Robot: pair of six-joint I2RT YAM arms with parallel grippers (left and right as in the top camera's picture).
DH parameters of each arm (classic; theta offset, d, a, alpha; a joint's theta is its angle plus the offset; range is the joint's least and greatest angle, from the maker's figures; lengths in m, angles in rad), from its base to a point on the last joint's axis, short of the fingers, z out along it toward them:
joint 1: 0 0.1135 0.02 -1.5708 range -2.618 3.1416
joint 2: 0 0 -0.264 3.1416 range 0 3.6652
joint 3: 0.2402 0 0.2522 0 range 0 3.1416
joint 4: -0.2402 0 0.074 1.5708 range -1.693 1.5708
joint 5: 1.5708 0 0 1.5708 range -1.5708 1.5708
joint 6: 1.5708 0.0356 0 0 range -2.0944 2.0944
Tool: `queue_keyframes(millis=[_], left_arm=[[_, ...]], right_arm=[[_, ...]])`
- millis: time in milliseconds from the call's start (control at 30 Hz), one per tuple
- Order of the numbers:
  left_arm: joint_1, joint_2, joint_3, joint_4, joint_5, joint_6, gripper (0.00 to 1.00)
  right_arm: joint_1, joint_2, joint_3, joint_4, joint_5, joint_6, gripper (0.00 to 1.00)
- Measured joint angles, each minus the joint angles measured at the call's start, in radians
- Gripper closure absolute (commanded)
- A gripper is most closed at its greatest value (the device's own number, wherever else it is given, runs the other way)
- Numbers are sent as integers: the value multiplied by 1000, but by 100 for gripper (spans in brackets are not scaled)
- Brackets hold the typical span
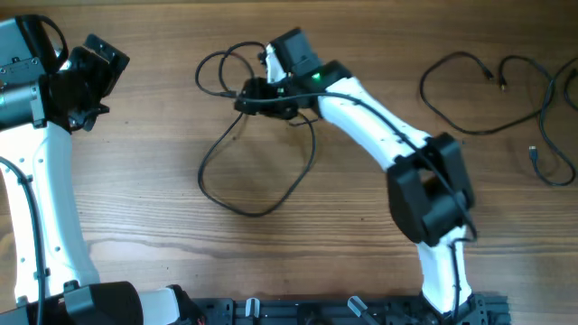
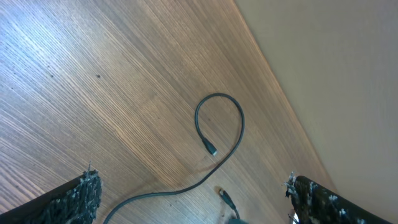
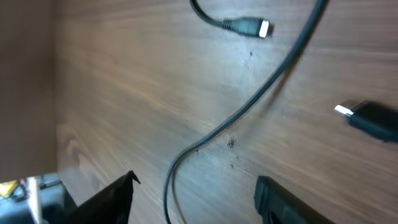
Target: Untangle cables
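Observation:
A tangle of thin black cables (image 1: 256,177) lies at the table's middle, with small loops at the top (image 1: 219,65) and one big loop below. My right gripper (image 1: 256,97) is low over the tangle's upper part. In the right wrist view it (image 3: 199,202) is open, and one cable (image 3: 249,106) runs between its fingers. Two plugs (image 3: 249,27) (image 3: 370,118) lie beyond it. My left gripper (image 1: 90,77) is at the far left, away from the tangle, open and empty (image 2: 199,205). Its view shows a cable loop ending in a plug (image 2: 212,149) and a second plug (image 2: 226,199).
More loose black cables (image 1: 488,86) (image 1: 553,135) lie spread at the table's far right. The right arm (image 1: 424,181) stretches from the front edge across the middle right. The table's far edge (image 2: 280,106) shows in the left wrist view.

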Motion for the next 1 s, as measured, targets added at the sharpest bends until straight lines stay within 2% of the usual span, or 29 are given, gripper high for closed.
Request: queue_keyframes(millis=[200, 300, 333, 433, 467, 500, 600, 667, 733, 867, 933, 1000], left_arm=[[0, 0, 0, -3, 0, 0, 0], [0, 0, 0, -4, 0, 0, 0], [0, 0, 0, -7, 0, 0, 0], [0, 0, 0, -13, 0, 0, 0], [0, 0, 0, -14, 0, 0, 0], [0, 0, 0, -15, 0, 0, 0], [-2, 0, 0, -23, 0, 0, 0], [-13, 0, 0, -23, 0, 0, 0], [-40, 0, 0, -24, 0, 0, 0], [-99, 0, 0, -26, 1, 0, 0], [-126, 0, 0, -26, 1, 0, 0], [-154, 0, 0, -25, 1, 0, 0]], right_arm=[[70, 156, -2, 194, 30, 213, 41], [81, 211, -3, 288, 34, 253, 42], [82, 214, -3, 305, 34, 262, 48], [89, 229, -3, 350, 48, 273, 77], [92, 237, -3, 352, 49, 264, 91], [92, 241, -3, 350, 49, 267, 96], [82, 243, -3, 349, 0, 214, 95], [46, 224, -4, 286, -29, 143, 96], [-26, 121, -8, 218, -39, 57, 96], [-257, -261, -7, 148, -44, -41, 96], [-478, -443, 7, 155, -44, -51, 96], [-734, -542, 41, 160, -43, -47, 96]])
